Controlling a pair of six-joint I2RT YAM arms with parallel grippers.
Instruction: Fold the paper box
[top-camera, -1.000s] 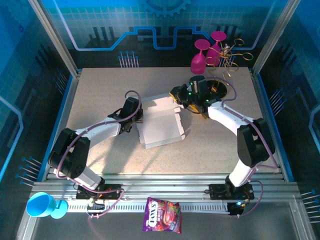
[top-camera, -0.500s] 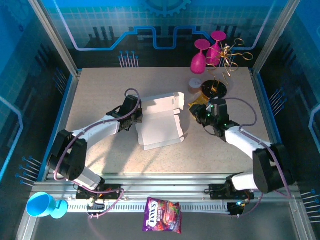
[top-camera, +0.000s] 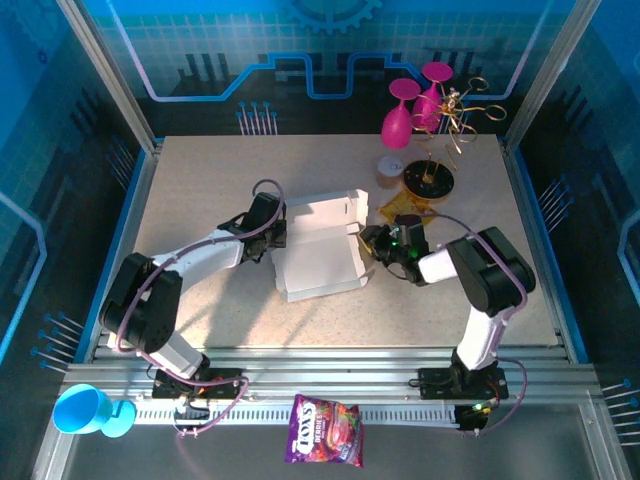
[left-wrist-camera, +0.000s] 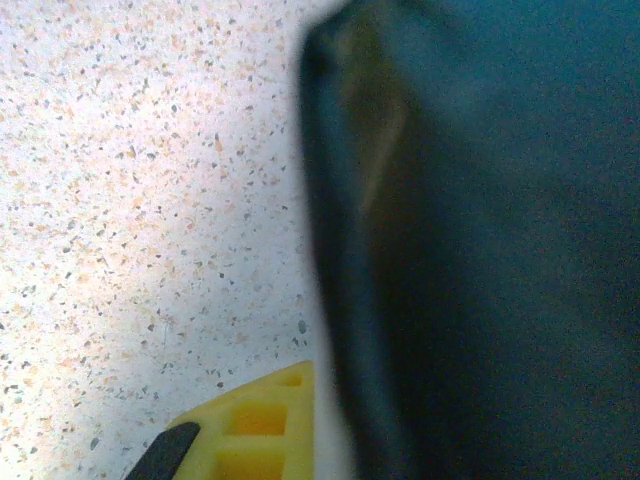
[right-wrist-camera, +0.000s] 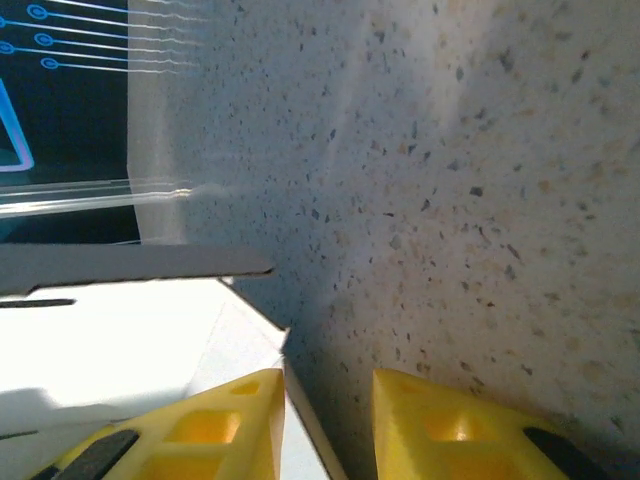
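Currently:
- Paper box (top-camera: 318, 250): at table (top-camera: 200, 180) centre, half-formed, far wall raised. Judged light, thin, easily creased, with springy flaps.
- Hold: pinch panel edges or flaps, not broad faces.
- Left gripper (top-camera: 274, 236): left of table centre, at the box wall, pressed together.
- Right gripper (top-camera: 372, 243): right of table centre, slightly spread beside a flap.

The top camera looks down from high behind the near edge on the whole table (top-camera: 200, 180), and both wrist cameras sit very close to that same speckled surface.
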